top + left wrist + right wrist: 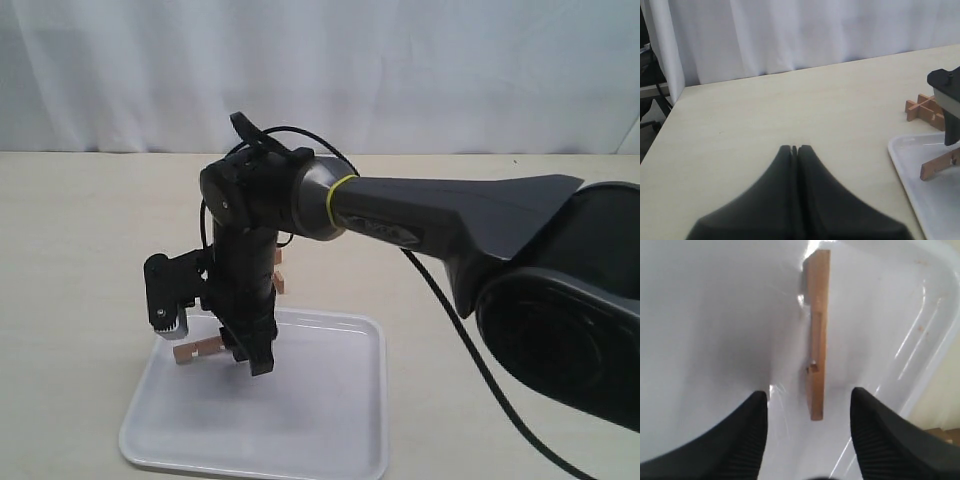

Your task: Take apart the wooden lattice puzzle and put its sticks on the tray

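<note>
The white tray (pixel 300 420) lies on the table, and one reddish-brown stick (pixel 195 350) rests flat on it near its far left corner. The same stick (pixel 817 335) shows in the right wrist view, lying on the tray (pixel 715 315). My right gripper (pixel 809 395) hangs open just above the tray with nothing between its fingers, the stick's end just ahead of the tips. The rest of the lattice puzzle (pixel 926 110) stands on the table just beyond the tray (pixel 920 175), mostly hidden by the arm in the exterior view. My left gripper (pixel 795 148) is shut and empty over bare table, away from the tray.
The right arm (pixel 430 215) reaches across from the right and points down over the tray's left part. A black cable (pixel 470 350) hangs beneath it. A white curtain (pixel 320 70) backs the table. The left arm is out of the exterior view.
</note>
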